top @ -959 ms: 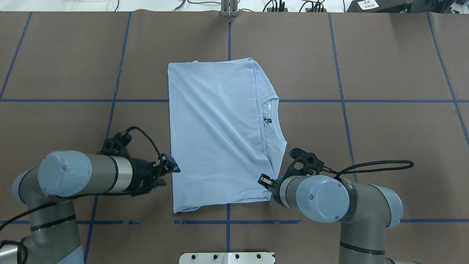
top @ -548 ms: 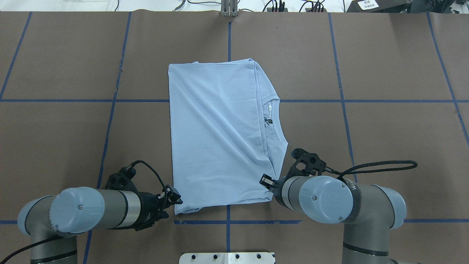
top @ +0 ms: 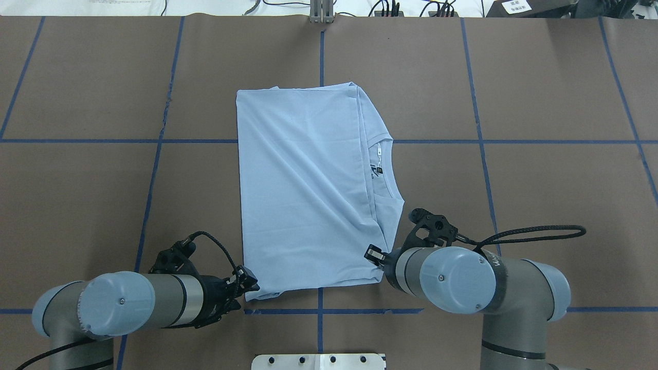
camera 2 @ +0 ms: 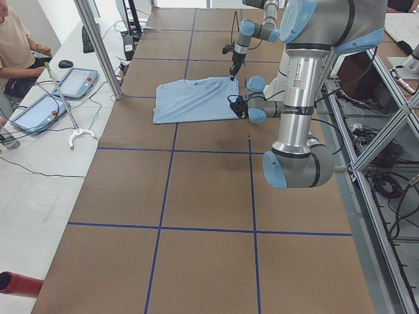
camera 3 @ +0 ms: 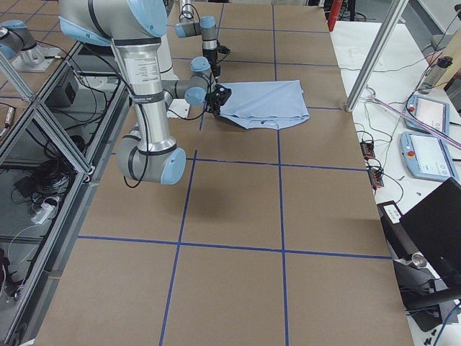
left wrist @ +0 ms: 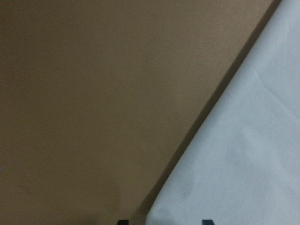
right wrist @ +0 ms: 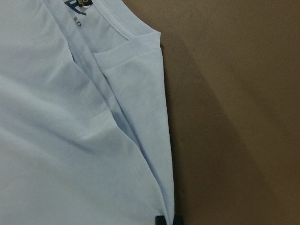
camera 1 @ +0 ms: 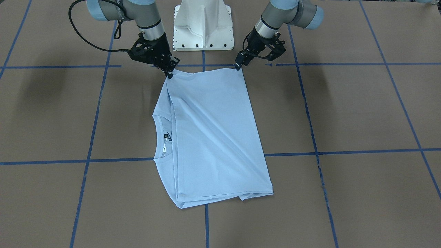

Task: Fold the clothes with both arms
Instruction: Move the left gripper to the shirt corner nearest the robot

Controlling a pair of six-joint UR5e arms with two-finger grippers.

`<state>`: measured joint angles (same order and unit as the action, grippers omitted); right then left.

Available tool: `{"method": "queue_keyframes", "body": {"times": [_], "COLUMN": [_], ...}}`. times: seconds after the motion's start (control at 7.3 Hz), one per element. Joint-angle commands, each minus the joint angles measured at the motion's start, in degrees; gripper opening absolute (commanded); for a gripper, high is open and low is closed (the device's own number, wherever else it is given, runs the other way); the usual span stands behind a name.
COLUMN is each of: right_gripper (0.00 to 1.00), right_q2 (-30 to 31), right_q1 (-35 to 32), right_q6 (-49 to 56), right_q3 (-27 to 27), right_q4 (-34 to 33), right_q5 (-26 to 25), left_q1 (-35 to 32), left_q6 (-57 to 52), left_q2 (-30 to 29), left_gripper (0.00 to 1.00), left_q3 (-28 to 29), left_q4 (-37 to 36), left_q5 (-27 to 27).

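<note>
The light blue T-shirt (top: pixel 308 190) lies folded into a long rectangle on the brown table, its collar and dark neck label (top: pixel 379 169) facing right in the overhead view. My left gripper (top: pixel 250 284) is at the shirt's near-left corner. In the left wrist view its fingertips stand apart and open, with the shirt's corner (left wrist: pixel 234 164) between them. My right gripper (top: pixel 374 255) sits at the near-right corner. The right wrist view shows its tips close together, shut on the shirt's edge (right wrist: pixel 161 187). From the front, the left gripper (camera 1: pixel 238 65) and right gripper (camera 1: pixel 170 73) flank the shirt's edge nearest the robot.
The white pedestal base (camera 1: pixel 203 27) stands just behind the shirt's near edge. Blue tape lines (top: pixel 154 154) grid the brown table. Cables and plugs (top: pixel 390 7) run along the far edge. A seated person (camera 2: pixel 16 46) and tablets (camera 2: pixel 78 82) are beyond that edge.
My left gripper has slid down the shirt's left side toward the robot, reaching the near-left corner. The right gripper and the shirt have stayed put.
</note>
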<state>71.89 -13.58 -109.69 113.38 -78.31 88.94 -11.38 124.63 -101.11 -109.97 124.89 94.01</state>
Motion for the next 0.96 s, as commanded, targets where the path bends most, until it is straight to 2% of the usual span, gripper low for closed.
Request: {"method": "queue_keyframes", "body": {"times": [0.0,0.41,0.55,0.69,0.82], "right_gripper": [0.0,0.0,0.0,0.0,0.0], "right_q2": [0.0,0.0,0.0,0.0,0.09], "right_q1": [-0.04,-0.04,-0.04,-0.04,-0.04], "right_q6": [0.0,0.0,0.0,0.0,0.0], "right_q3": [0.0,0.0,0.0,0.0,0.0], "right_q4": [0.0,0.0,0.0,0.0,0.0], "right_q5": [0.01,0.01,0.01,0.01,-0.08], "left_q1": [0.3,0.74,0.83,0.92,1.01], "left_q6": [-0.18,-0.18,-0.18,-0.09,0.08], "left_q2": [-0.14,-1.19,-1.28,-1.29,-1.29], "left_gripper": [0.61,0.58,0.55,0.47,0.33], "left_q3": [0.29,1.16,1.34,1.34,1.34], "left_q4": [0.0,0.0,0.0,0.0,-0.09], "left_q5": [-0.23,-0.31,-0.31,-0.31,-0.58]}}
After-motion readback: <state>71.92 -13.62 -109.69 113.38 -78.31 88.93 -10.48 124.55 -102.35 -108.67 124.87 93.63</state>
